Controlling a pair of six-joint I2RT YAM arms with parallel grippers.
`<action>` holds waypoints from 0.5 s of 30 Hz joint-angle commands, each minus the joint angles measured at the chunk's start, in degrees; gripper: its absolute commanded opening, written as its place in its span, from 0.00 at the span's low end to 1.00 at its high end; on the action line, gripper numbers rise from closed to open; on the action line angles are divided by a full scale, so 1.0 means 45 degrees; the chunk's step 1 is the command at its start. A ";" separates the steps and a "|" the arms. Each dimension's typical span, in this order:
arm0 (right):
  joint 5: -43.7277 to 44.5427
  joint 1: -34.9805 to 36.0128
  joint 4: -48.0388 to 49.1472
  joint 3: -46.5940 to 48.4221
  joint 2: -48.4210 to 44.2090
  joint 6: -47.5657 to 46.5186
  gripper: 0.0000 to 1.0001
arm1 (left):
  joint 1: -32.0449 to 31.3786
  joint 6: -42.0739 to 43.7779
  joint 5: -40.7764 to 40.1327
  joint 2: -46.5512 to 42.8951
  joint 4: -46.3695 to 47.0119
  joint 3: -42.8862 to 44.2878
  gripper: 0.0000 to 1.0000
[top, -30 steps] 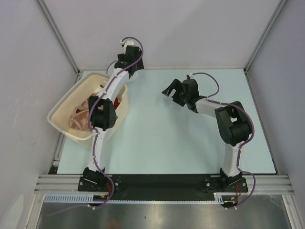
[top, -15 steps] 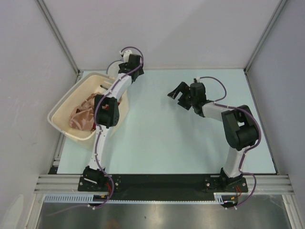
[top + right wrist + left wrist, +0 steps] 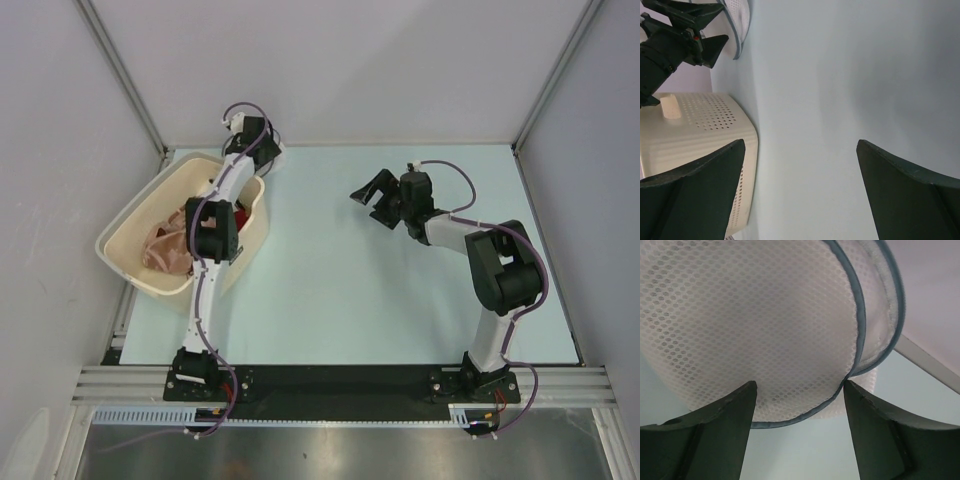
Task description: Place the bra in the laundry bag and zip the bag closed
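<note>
Left fingers (image 3: 715, 435) spread wide at laundry bag (image 3: 750, 315) rim, right fingers (image 3: 690, 190) apart, holding nothing

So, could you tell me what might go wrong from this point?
The left pincer is open at the rim of the laundry bag; closing may pinch only one mesh layer or slip off. The bra lies in the basket beside a red garment, so a grab could drag both.

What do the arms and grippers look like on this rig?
The left arm and right arm have white links, bulky black joint housings and looping purple cables. The left gripper and right gripper carry dark, matte, wedge-shaped fingers.
</note>
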 commanded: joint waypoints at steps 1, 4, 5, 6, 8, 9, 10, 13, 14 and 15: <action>-0.0194 -0.0018 0.0560 0.0207 -0.0194 0.0187 1.00 | 0.0338 -0.1243 0.0744 0.0384 -0.0663 0.0746 0.76; -0.0174 -0.0057 0.0521 0.0207 -0.0253 0.0225 1.00 | 0.0435 -0.1497 0.1056 0.0580 -0.0839 0.0941 0.67; -0.0135 -0.0077 0.0502 0.0227 -0.0234 0.0265 1.00 | 0.0474 -0.1556 0.1231 0.0638 -0.0859 0.0942 0.61; -0.0116 -0.0096 0.0502 0.0227 -0.0272 0.0265 1.00 | 0.0513 -0.1730 0.1658 0.0697 -0.0840 0.0942 0.47; -0.0116 -0.0096 0.0502 0.0343 -0.0253 0.0284 1.00 | 0.0630 -0.1888 0.2032 0.0892 -0.0859 0.0961 0.28; -0.0116 -0.0096 0.0482 0.0402 -0.0214 0.0304 1.00 | 0.0650 -0.1850 0.2150 0.0912 -0.0840 0.0961 0.14; -0.0116 -0.0116 0.0424 0.0441 -0.0233 0.0285 1.00 | 0.0631 -0.1791 0.2248 0.0912 -0.0704 0.0961 0.10; -0.0096 -0.0058 0.0190 0.0578 -0.0272 0.0148 1.00 | 0.0514 -0.1459 0.2152 0.0756 -0.0509 0.0844 0.00; -0.0096 -0.0057 -0.0023 0.0598 -0.0292 0.0109 0.99 | 0.0494 -0.1420 0.2093 0.0640 -0.0527 0.0689 0.00; -0.0077 -0.0057 -0.0122 0.0579 -0.0427 0.0070 1.00 | 0.0475 -0.1381 0.2073 0.0542 -0.0508 0.0591 0.00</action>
